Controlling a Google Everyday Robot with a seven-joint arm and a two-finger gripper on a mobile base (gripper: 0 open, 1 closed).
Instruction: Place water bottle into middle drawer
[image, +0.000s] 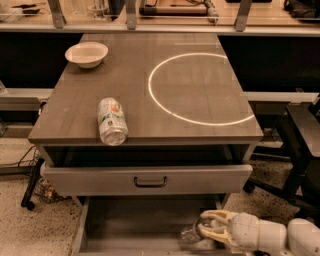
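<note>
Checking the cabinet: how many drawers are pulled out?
2: the handled drawer just under the tabletop, and the middle drawer below it, where the gripper sits by the water bottle. A lower one may be hidden.

A grey table (75, 115) bearing a bright ring of light (200, 120) stands on speckled floor (30, 232), dark furniture (302, 130) at its right. The gripper (204, 226) sits low at bottom right, below the table's front.

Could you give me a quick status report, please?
Gripper low in the middle drawer, right front. Water bottle inside the drawer, at the gripper. Nothing seen blocking; can and bowl up on the tabletop.
</note>
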